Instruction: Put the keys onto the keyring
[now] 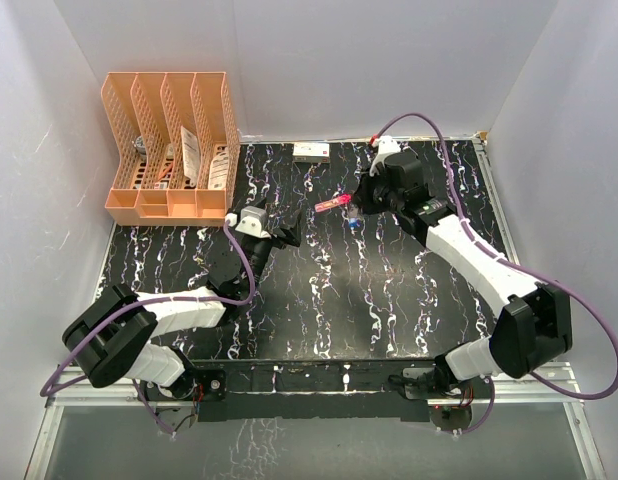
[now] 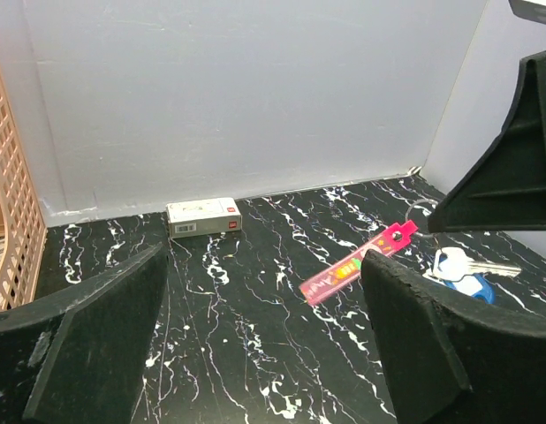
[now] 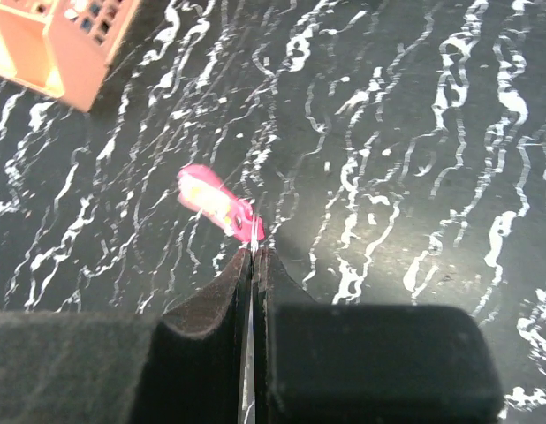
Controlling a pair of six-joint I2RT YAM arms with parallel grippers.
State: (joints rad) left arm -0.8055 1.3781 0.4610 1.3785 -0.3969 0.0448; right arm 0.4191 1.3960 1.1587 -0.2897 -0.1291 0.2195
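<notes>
The right tool [image 3: 253,256] is pressed together, its two black fingers pinching the thin metal ring at one end of the keyring [image 3: 218,202]. The ring shows only as a fine bright line in the slit between them. The keyring is a short, narrow pink-red strap with pale and yellowish printing along its face. In the right wrist view it is blurred and sticks out from the fingertips toward the upper left. From the left wrist view the strap [image 2: 357,263] slants from the ring [image 2: 420,209] at the right tool's tip down toward the table [image 2: 255,353]; whether its low end touches the surface cannot be told. The keys [image 2: 458,268] hang from the same ring, just beside the ring end of the strap. One is whitish silver with its blade pointing right, and the other has a bright blue head partly tucked beneath it. The left tool [image 2: 264,256] is spread wide and holds nothing, and it sits near the keyring with its fingers facing it. Farther back, a small white and grey box [image 2: 202,217] rests against the rear wall, and an orange file rack [image 1: 169,150] stands in the far left corner of the black marbled table.
</notes>
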